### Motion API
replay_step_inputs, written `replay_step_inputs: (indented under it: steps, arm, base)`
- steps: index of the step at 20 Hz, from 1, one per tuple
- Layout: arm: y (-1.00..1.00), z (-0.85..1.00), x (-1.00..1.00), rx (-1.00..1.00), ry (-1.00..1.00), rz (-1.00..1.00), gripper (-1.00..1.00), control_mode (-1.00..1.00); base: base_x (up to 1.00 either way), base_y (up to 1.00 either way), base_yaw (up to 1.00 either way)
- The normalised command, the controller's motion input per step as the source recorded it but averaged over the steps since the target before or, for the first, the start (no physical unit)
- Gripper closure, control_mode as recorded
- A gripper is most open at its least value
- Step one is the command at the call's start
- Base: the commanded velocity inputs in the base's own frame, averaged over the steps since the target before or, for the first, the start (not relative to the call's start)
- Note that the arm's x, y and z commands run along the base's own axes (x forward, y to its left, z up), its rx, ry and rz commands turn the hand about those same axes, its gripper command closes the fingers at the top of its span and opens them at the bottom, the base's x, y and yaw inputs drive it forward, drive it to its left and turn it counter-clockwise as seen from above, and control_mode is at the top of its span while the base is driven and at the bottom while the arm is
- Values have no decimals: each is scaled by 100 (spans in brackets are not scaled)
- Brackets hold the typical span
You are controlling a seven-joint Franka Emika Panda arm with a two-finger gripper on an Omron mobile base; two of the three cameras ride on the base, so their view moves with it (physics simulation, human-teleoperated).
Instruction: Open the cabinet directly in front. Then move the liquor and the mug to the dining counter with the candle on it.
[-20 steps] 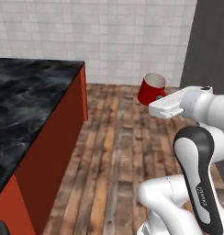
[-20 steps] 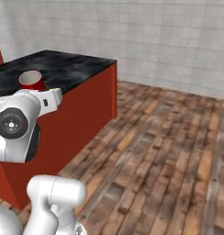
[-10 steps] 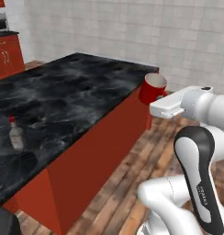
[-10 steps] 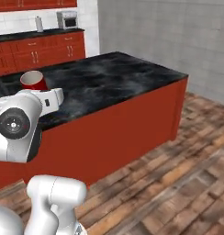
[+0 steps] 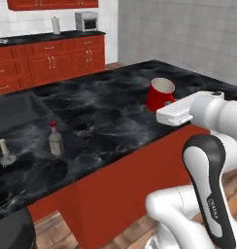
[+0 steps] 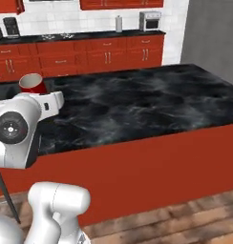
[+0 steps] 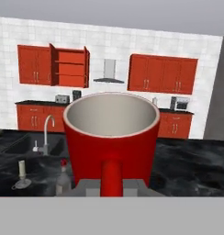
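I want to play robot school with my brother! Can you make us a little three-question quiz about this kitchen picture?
1. True or false: the gripper is carrying the mug.
2. What stands closest to the candle on the dining counter?
A. a plate
B. the liquor
C. a banana
3. In the hand view, are the doors of the cabinet open or closed?

Key
1. True. The mug sits upright at the end of the arm, shut in the gripper by its handle.
2. B. The bottle with the red cap stands beside the candle, not touching it.
3. Open. You can see the bare shelves inside.
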Motion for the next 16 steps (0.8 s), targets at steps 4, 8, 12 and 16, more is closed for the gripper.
replay_step_inputs:
  steps: [4, 8, 12, 16]
  arm:
    - [0, 0, 0, 0, 0, 0, 100, 100]
    - [0, 0, 0, 0, 0, 0, 100, 100]
    - [0, 0, 0, 0, 0, 0, 100, 100]
    - [0, 0, 0, 0, 0, 0, 100, 100]
  base:
    - [91, -62, 47]
    - [51, -67, 44]
    - [3, -15, 13]
    - [12, 41, 22]
